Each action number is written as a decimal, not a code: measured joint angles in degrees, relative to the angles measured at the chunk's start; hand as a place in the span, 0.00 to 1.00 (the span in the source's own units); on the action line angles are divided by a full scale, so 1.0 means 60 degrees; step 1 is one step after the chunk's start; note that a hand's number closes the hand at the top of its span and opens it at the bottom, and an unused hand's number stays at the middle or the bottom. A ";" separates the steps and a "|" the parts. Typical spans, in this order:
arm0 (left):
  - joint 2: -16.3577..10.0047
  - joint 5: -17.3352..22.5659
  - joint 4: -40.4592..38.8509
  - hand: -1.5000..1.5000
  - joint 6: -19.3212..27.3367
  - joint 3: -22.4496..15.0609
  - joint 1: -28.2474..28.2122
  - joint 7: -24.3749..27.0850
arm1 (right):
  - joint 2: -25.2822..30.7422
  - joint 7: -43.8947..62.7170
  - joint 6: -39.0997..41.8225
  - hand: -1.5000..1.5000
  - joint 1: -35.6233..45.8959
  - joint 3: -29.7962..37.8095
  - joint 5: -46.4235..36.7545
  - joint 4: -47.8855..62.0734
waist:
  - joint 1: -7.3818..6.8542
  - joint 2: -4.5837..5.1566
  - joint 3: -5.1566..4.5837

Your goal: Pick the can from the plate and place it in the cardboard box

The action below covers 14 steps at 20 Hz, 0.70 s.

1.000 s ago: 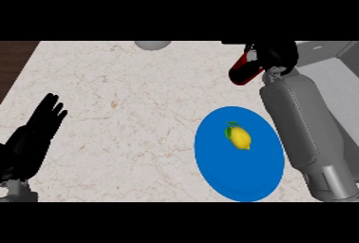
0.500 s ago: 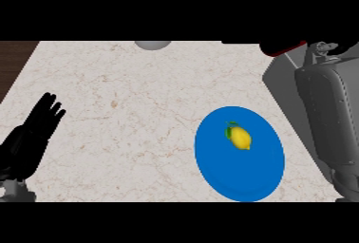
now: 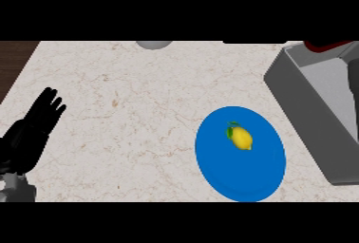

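A blue plate (image 3: 242, 182) lies on the counter at the lower right, with only a yellow lemon (image 3: 241, 138) on it. Only a sliver of my right forearm (image 3: 316, 104) shows at the right edge. At the view's top edge only a dark sliver of my right hand (image 3: 310, 45) shows, curled round a strip of the red can (image 3: 333, 47); the rest of both is cut off. The grey cardboard box is in view at the right. My left hand (image 3: 35, 133) rests open at the left edge, fingers up.
A grey rounded object (image 3: 154, 44) pokes in at the top edge, left of centre. Dark wood (image 3: 14, 57) shows beyond the counter's upper left corner. Pale marble counter spreads between my left hand and the plate.
My right arm has carried the red can further up and to the right, almost out of the view's top edge. The left hand, plate and lemon have stayed put.
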<state>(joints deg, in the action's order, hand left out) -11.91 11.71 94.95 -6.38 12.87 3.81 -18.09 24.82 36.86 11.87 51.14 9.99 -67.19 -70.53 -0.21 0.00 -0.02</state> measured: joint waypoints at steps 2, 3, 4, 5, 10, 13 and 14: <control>0.0085 -0.0070 0.0115 0.50 -0.0024 -0.0093 -0.0157 0.0082 | 0.0178 -0.0373 -0.0323 1.00 -0.0026 0.0133 0.0047 0.0466 | -0.0026 0.0008 0.0004; 0.0074 -0.0037 0.0157 0.50 -0.0020 -0.0103 -0.0084 -0.0038 | 0.0274 -0.0561 -0.0480 1.00 -0.0032 0.0207 0.0079 0.0674 | -0.0031 0.0011 0.0004; 0.0047 0.0017 0.0198 0.50 -0.0040 -0.0040 -0.0122 -0.0064 | 0.0402 -0.0769 -0.0596 1.00 -0.0109 0.0274 0.0117 0.0786 | -0.0033 0.0011 0.0004; -0.0018 0.0059 0.0044 0.50 -0.0142 0.0059 -0.0115 0.0088 | 0.0419 -0.0911 -0.0788 1.00 -0.0153 0.0277 0.0104 0.0941 | -0.0034 0.0012 0.0004; 0.0085 -0.0039 0.0066 0.50 -0.0075 -0.0048 -0.0053 0.0046 | 0.0779 -0.2008 -0.1934 1.00 -0.0164 0.0708 0.0293 0.2465 | -0.0083 0.0036 0.0006; 0.0030 0.0012 0.0140 0.50 -0.0137 -0.0001 -0.0098 -0.0022 | 0.0697 -0.2477 -0.2613 1.00 -0.0388 0.0791 0.0334 0.3211 | -0.0094 0.0037 0.0008; 0.0073 -0.0001 0.0229 0.50 -0.0088 -0.0028 -0.0116 -0.0074 | 0.0742 -0.2706 -0.2846 1.00 -0.0448 0.0899 0.0410 0.3528 | -0.0107 0.0041 0.0007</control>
<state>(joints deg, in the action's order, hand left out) -11.47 11.70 96.32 -6.91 12.70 3.11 -18.53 29.27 20.62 -5.21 48.45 15.39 -64.73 -49.36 -0.86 0.24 0.02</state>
